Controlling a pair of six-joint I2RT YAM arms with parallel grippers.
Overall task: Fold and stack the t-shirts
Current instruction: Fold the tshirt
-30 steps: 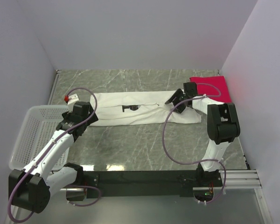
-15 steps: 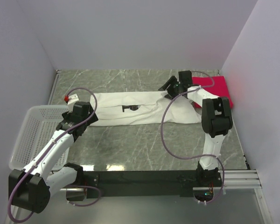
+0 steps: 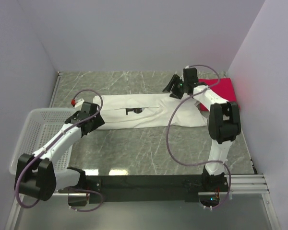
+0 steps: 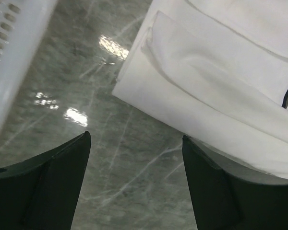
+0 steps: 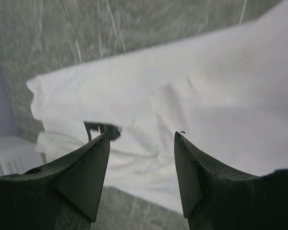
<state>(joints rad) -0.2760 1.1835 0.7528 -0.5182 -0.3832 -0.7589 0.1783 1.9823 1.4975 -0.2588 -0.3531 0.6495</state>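
The white t-shirt (image 3: 149, 112) lies folded into a long strip across the middle of the table, its small black print (image 3: 134, 111) facing up. The red t-shirt (image 3: 223, 91) lies folded at the back right. My left gripper (image 3: 89, 127) is open and empty, low over the table beside the strip's near left corner (image 4: 134, 91). My right gripper (image 3: 170, 87) is open and empty, raised above the strip's back edge. In the right wrist view the white shirt (image 5: 206, 86) and its print (image 5: 103, 129) lie below the spread fingers.
A white plastic mesh basket (image 3: 38, 139) stands at the near left and also shows in the left wrist view (image 4: 14, 48). Walls close the table on the left, back and right. A small red and white cable plug sits on my left gripper.
My right gripper has lifted off the shirt's right part and moved back and left. My left gripper has turned and shifted right towards the shirt's near left corner.
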